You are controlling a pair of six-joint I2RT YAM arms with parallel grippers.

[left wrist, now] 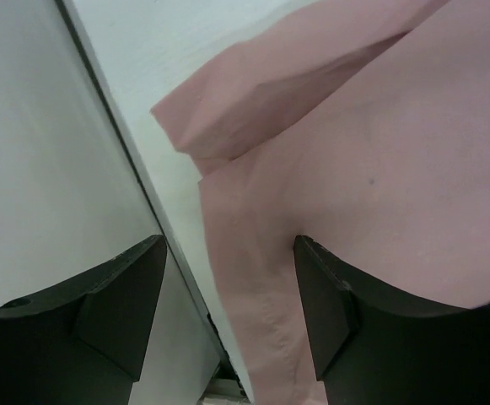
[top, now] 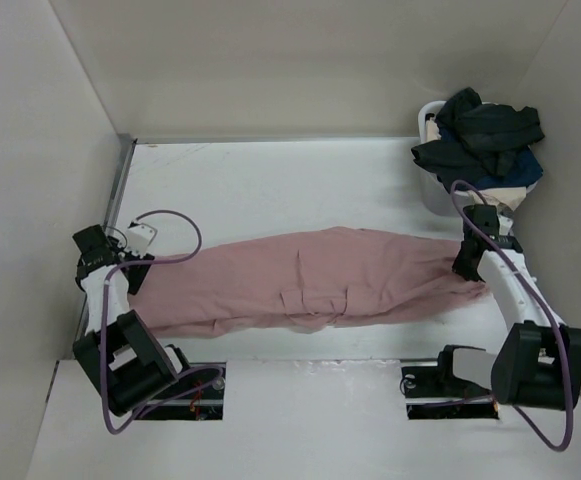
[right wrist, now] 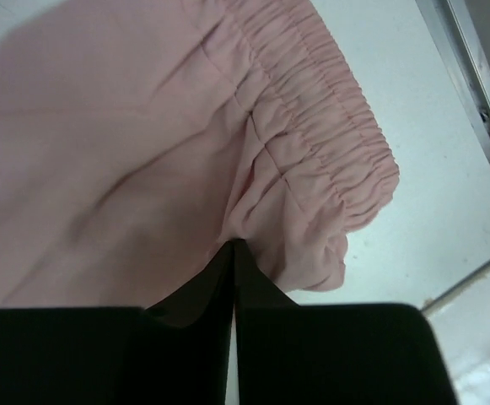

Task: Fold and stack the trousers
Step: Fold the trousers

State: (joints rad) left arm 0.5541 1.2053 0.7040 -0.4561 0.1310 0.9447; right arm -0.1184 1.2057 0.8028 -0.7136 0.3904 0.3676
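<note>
The dusty-pink trousers [top: 310, 280] lie lengthwise across the table, legs to the left and waist to the right. My left gripper [top: 135, 268] hovers at the leg ends. In the left wrist view it [left wrist: 229, 245] is open, with the edge of the trousers [left wrist: 379, 152] running between its fingers and the right finger [left wrist: 329, 295] over the cloth. My right gripper [top: 465, 265] is at the waist end. In the right wrist view it [right wrist: 232, 243] is shut, its tips pinching puckered fabric just below the gathered elastic waistband [right wrist: 329, 110].
A white bin [top: 432, 190] at the back right is heaped with black and navy garments [top: 485, 135] and a cream cloth [top: 510, 195]. A metal rail [top: 120, 185] runs along the table's left edge by the left wall. The enclosure walls stand close on both sides.
</note>
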